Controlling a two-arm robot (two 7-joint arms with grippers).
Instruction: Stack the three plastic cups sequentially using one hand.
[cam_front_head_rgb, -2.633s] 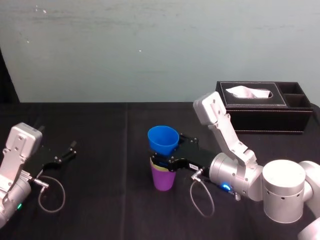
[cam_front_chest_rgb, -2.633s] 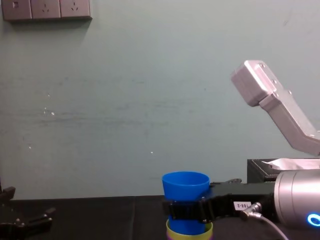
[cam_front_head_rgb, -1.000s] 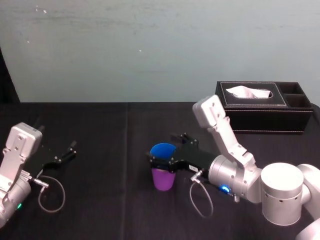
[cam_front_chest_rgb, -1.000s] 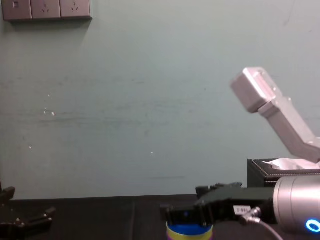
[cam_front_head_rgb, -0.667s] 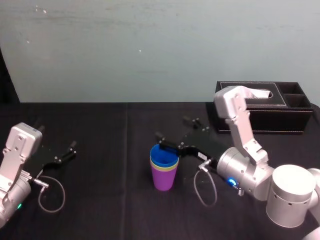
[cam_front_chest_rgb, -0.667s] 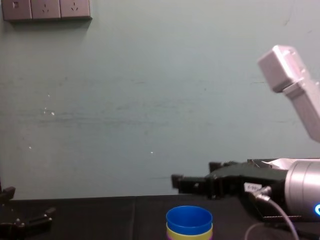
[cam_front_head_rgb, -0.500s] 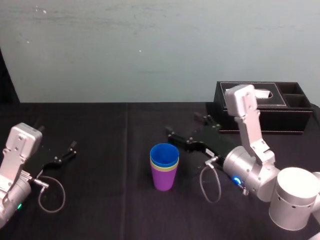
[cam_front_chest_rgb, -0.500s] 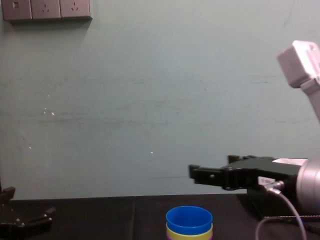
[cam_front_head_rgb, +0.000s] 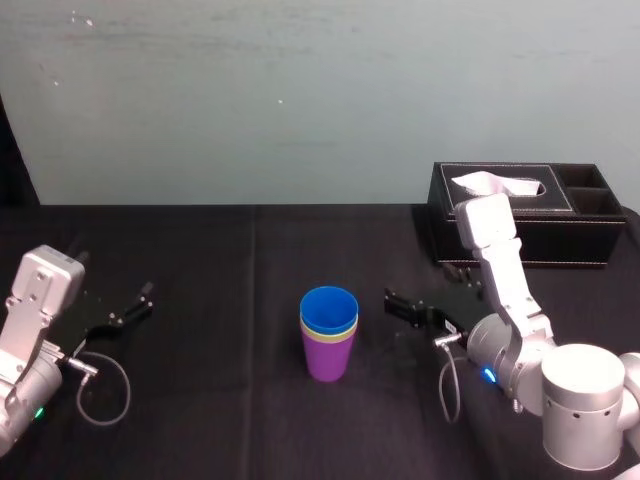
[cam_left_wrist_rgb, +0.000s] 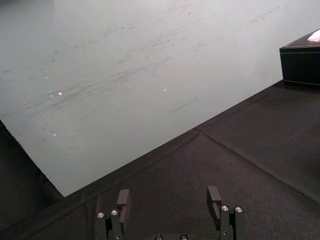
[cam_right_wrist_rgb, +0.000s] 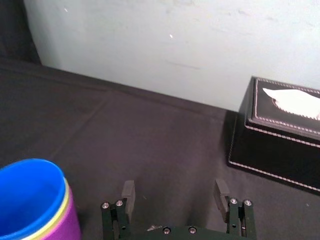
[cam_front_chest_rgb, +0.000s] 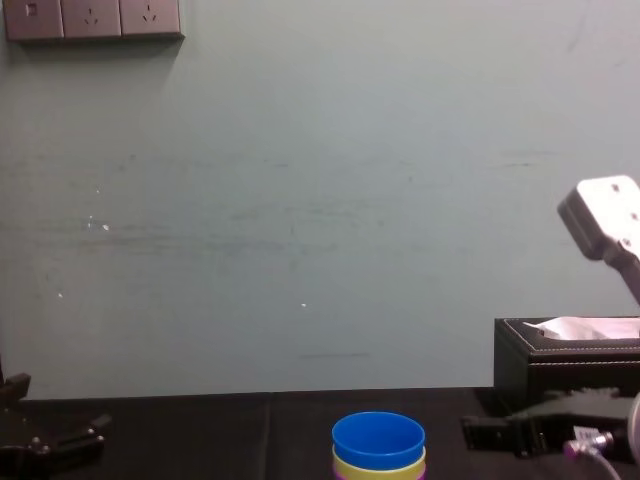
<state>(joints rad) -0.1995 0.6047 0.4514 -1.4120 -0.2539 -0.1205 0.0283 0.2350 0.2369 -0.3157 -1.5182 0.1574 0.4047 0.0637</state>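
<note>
The three plastic cups stand nested upright at the table's middle: the purple cup (cam_front_head_rgb: 327, 358) at the bottom, the yellow-green cup (cam_front_head_rgb: 330, 329) showing as a rim band, the blue cup (cam_front_head_rgb: 329, 303) innermost on top. In the chest view the blue cup (cam_front_chest_rgb: 378, 438) rises over the yellow-green rim (cam_front_chest_rgb: 378, 465). My right gripper (cam_front_head_rgb: 418, 286) hangs low to the right of the stack, open and apart from it. The right wrist view shows the right gripper (cam_right_wrist_rgb: 174, 192) holding nothing, with the blue cup (cam_right_wrist_rgb: 27, 192) off to one side. My left gripper (cam_front_head_rgb: 113, 279) rests open at the far left.
A black tissue box (cam_front_head_rgb: 520, 215) with a white tissue stands at the back right, just behind my right arm. The black tablecloth (cam_front_head_rgb: 220, 400) runs between the stack and the left gripper (cam_left_wrist_rgb: 168, 197). A pale green wall (cam_front_chest_rgb: 300, 200) closes off the back.
The right gripper lowered the blue cup into the stack, let go of it, then drew back to the right and sank. The left arm has not moved.
</note>
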